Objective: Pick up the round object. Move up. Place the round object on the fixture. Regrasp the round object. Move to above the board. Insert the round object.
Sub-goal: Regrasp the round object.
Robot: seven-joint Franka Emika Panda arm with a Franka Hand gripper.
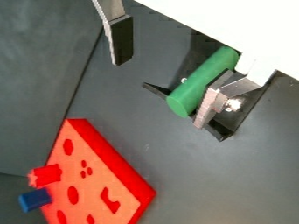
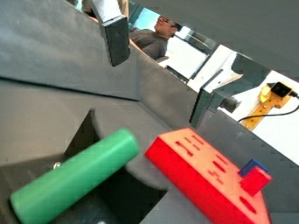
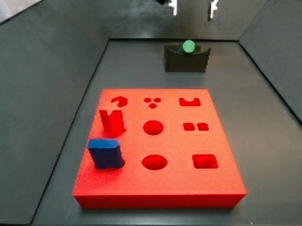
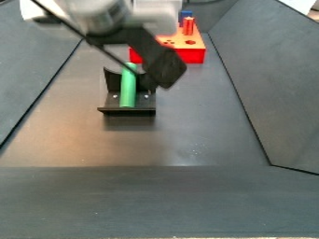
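The round object, a green peg (image 1: 198,83), lies in the notch of the dark fixture (image 1: 225,129). It shows in both side views (image 3: 188,46) (image 4: 127,86) and in a wrist view (image 2: 76,179). My gripper (image 1: 167,70) is open and empty. It hangs above the peg and fixture (image 3: 185,62), its fingers spread either side of the peg's line. In a side view the gripper (image 3: 193,7) is at the upper edge. The red board (image 3: 177,146) with cut-out holes lies in front of the fixture.
A blue block (image 3: 106,153) stands in the board near its left edge, and a red star-shaped piece (image 3: 115,117) stands behind it. Dark sloping walls (image 3: 59,79) enclose the floor on both sides. The board also shows in a wrist view (image 1: 105,175).
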